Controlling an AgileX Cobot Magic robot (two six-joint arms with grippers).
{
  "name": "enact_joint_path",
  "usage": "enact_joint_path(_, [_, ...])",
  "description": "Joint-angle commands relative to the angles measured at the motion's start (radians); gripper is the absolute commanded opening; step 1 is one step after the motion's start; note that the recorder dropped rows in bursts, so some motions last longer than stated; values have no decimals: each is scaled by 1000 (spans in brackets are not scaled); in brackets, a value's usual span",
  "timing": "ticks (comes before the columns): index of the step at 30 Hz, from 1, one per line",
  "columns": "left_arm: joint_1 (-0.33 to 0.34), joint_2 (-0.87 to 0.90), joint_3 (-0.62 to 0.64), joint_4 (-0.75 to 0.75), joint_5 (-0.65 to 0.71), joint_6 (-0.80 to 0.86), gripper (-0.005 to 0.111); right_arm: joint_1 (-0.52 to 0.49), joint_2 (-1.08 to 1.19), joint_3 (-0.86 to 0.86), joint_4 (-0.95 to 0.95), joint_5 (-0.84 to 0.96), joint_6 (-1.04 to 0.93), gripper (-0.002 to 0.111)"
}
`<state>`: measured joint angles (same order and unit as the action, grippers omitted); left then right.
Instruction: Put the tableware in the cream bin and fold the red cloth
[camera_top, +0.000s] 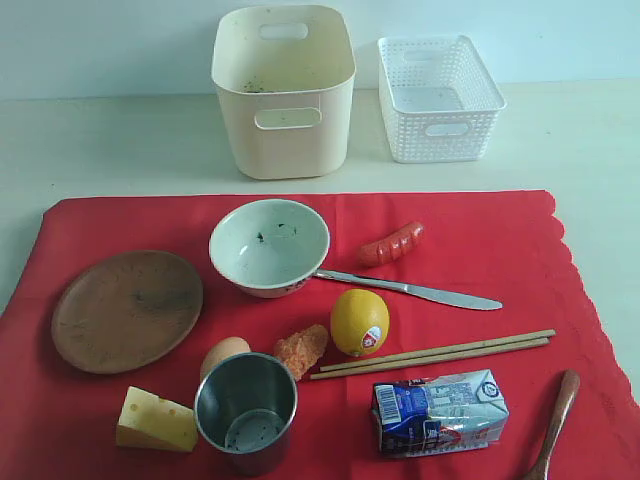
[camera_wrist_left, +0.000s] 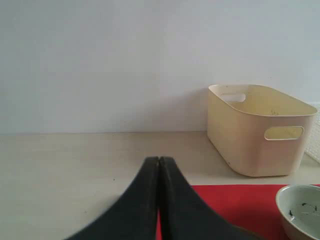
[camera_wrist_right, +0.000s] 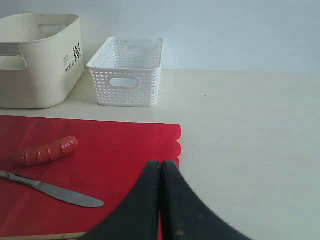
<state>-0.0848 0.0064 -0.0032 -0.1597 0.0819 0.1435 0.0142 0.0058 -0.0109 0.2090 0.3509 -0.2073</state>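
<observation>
Tableware lies spread over a red cloth (camera_top: 480, 250) that covers the near part of a pale desk (camera_top: 120, 140). A white bowl (camera_top: 268, 245) with a speckled inside sits upright on the cloth; everything else is placed from it.

Left of the bowl and slightly nearer the camera rests a round brown wooden plate (camera_top: 127, 310). Straight in front of the bowl a steel cup (camera_top: 246, 410) stands upright. A silver table knife (camera_top: 420, 291) runs rightward from the bowl, its handle end meeting the bowl's base. Further front and right lie two pale wooden chopsticks (camera_top: 435, 352) side by side, and beyond them a brown wooden spoon (camera_top: 555, 420).

Behind the bowl, off the cloth, stands the cream bin (camera_top: 290, 150); a white lattice basket (camera_top: 440, 100) sits behind and to the right.

A sausage (camera_top: 390, 244) lies just right of the bowl. A lemon (camera_top: 359, 321), nugget (camera_top: 301, 347) and egg (camera_top: 224, 353) lie in front of it, cheese (camera_top: 156, 420) front-left and a drink carton (camera_top: 440, 410) front-right.

The left jaws are clenched tip to tip on nothing, the bowl's rim showing beyond them. The right jaws are likewise clenched and empty.
</observation>
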Motion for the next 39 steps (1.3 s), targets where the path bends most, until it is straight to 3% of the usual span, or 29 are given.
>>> enact_joint_path(1, [-5, -6, 3, -6, 4, 2, 2, 4, -6, 3, -1, -16, -2, 0])
enact_joint_path(22, [-5, -6, 3, -6, 4, 2, 2, 4, -6, 3, -34, -35, -34, 0])
enact_joint_path(30, [-5, -6, 3, -6, 4, 2, 2, 4, -6, 3, -26, -164, 54, 0])
enact_joint_path(39, [-5, -6, 3, -6, 4, 2, 2, 4, -6, 3, -26, -171, 54, 0])
